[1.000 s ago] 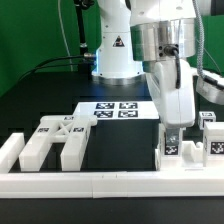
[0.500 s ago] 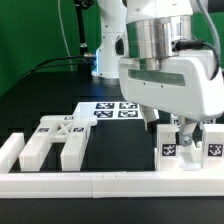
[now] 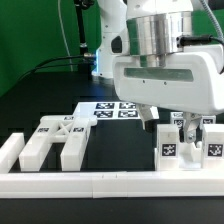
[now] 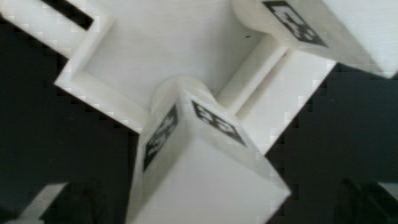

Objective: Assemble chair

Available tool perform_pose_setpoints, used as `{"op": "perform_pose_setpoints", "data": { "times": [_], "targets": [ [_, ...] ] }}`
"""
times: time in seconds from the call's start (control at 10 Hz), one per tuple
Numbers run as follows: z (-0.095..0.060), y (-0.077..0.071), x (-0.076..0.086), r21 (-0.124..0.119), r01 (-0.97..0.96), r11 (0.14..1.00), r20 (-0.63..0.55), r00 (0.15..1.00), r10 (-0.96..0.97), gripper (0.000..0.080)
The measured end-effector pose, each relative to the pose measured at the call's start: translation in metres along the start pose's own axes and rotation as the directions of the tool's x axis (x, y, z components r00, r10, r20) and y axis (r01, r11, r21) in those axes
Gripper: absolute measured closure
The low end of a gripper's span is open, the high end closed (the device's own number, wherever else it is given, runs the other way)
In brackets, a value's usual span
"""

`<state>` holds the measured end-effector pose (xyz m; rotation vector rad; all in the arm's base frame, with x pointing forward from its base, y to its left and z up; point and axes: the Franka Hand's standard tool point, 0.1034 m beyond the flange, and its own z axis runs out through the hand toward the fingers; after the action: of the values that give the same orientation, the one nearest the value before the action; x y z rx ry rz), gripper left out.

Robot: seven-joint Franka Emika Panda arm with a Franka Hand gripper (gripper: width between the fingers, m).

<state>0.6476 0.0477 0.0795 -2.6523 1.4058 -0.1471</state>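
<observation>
My gripper (image 3: 188,130) hangs low at the exterior view's right, over a cluster of upright white chair pieces with black-and-white tags (image 3: 170,148), (image 3: 213,143). Its jaws stand wide, one on each side of a square leg (image 4: 214,170). In the wrist view that leg rises close under the camera and shows two tags. One finger (image 4: 43,205) shows as a grey edge with a dark gap between it and the leg. More white pieces (image 4: 160,60) lie beyond. The X-braced panel (image 3: 55,135) lies flat at the exterior view's left, far from the gripper.
White border rails run along the front (image 3: 100,184) and the left end (image 3: 10,150) of the work area. The marker board (image 3: 108,110) lies flat behind, and the arm's base (image 3: 112,50) stands behind that. The table is black.
The gripper has turned about its upright axis, so its broad face now fills the exterior view. Its jaws have opened, letting go of the leg at the right.
</observation>
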Motion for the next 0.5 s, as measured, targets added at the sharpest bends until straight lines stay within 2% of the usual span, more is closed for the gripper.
{"op": "perform_pose_setpoints", "data": {
  "times": [0.1,0.3,0.4,0.5],
  "targets": [
    [-0.001,0.0,0.0,-0.002,0.022,1.0,-0.003,1.0,-0.022,0.0151],
    [-0.015,0.001,-0.008,-0.008,0.185,0.983,-0.027,0.982,-0.185,0.0151],
    [-0.016,0.002,-0.015,-0.012,0.211,0.978,-0.03,0.977,-0.211,0.0151],
    [-0.014,0.003,-0.014,-0.013,0.205,0.979,-0.028,0.978,-0.205,0.0151]
  ]
}}
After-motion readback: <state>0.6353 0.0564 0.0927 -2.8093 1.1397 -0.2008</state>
